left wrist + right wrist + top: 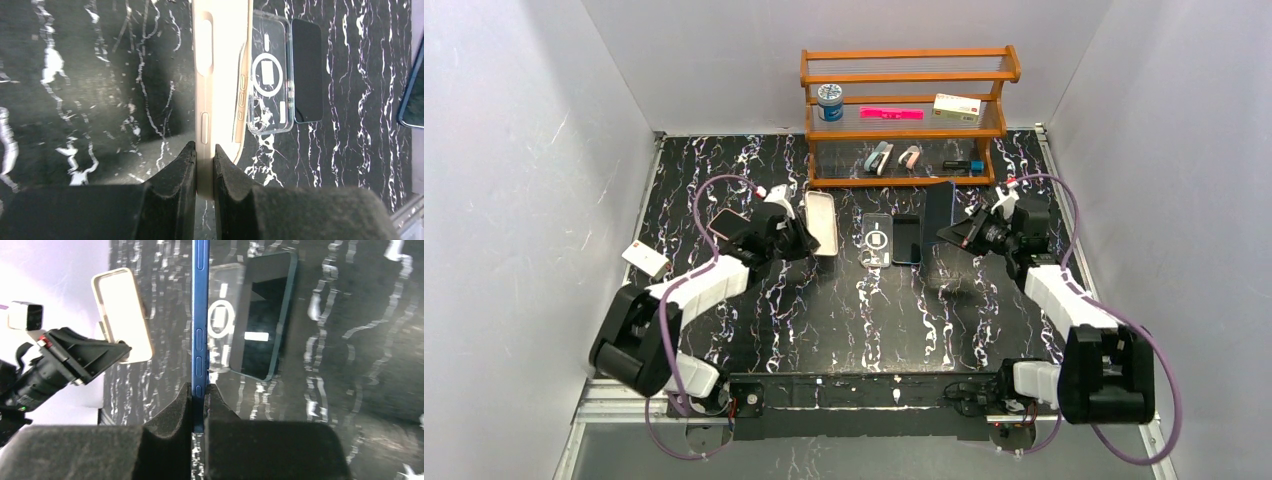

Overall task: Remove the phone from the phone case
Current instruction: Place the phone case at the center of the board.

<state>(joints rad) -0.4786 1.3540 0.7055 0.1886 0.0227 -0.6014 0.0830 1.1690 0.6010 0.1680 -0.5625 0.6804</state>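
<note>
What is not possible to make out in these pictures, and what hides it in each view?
1. Left wrist view: the lower end of the beige case is hidden inside the left gripper.
2. Right wrist view: the blue phone stands edge-on, so its screen cannot be seen; the right gripper covers its lower end.
3. Top view: the print on the things on the shelf is too small to read.
</note>
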